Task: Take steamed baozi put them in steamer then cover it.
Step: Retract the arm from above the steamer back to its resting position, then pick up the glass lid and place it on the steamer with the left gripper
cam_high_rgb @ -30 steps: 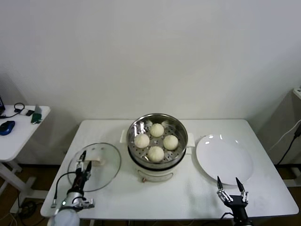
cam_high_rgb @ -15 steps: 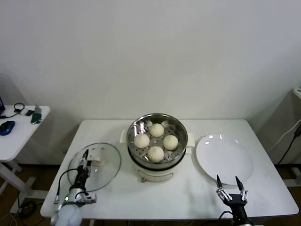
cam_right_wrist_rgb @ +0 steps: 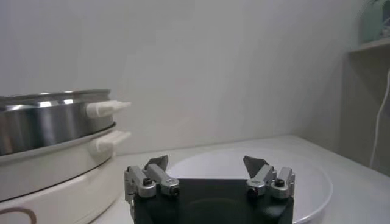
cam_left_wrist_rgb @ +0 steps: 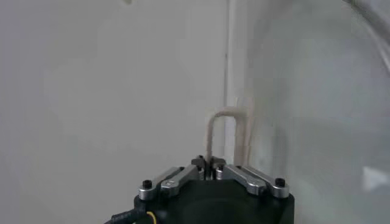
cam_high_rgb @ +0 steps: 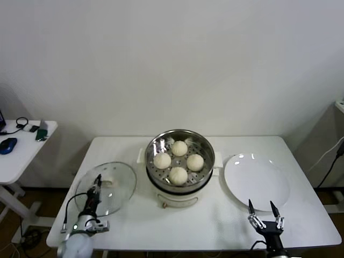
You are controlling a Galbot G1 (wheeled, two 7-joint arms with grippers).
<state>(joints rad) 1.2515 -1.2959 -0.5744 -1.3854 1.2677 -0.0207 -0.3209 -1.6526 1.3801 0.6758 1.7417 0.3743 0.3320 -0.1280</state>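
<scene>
Fingers (cam_left_wrist_rgb: 210, 168) pinched on cover (cam_high_rgb: 115, 185) handle, not yet lifted, right gripper (cam_high_rgb: 265, 210) parked open

Steamer (cam_high_rgb: 179, 159) stands mid-table toward the back edge, open on top, four buns (cam_high_rgb: 178, 161) filling its floor with only narrow gaps between them. Left of it, glass lid (cam_high_rgb: 106, 188) takes up most of the left end, tilted, with the left gripper (cam_high_rgb: 95, 189) clamped on its handle (cam_left_wrist_rgb: 228, 135); white plate (cam_high_rgb: 257, 183) covers much of the right end. Bare tabletop (cam_high_rgb: 215, 220) runs along the front edge between the lid and the right gripper (cam_high_rgb: 264, 209), which sits jaws apart at the plate's front rim.
</scene>
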